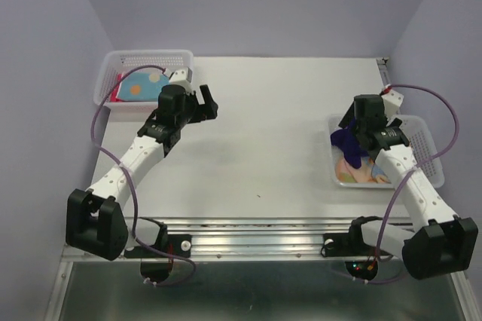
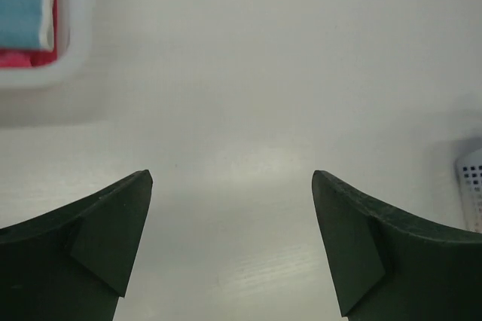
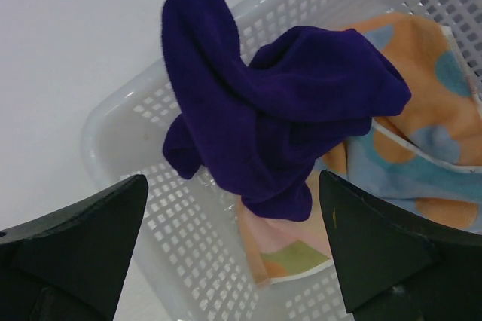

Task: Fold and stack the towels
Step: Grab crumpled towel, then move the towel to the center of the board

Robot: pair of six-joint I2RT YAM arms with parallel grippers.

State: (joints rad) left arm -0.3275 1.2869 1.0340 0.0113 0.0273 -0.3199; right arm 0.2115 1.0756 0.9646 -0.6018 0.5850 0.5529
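Right pincer [image 3: 233, 176] is hovering wide open, empty | crumpled dark purple soft towel [image 3: 279, 110] is lying in white mesh plastic basket [image 3: 188, 246] | likely light, limp, draping; raised upper fold is looking best to pinch

A white mesh basket [image 1: 147, 55] sits at the far-left corner of a white table [image 1: 271, 148]; a 2nd basket [image 1: 429, 148] stands at its right edge, well apart. Lavender walls [image 1: 248, 4] enclose 3 sides, and a metal rail [image 1: 256, 232] lines the near edge.
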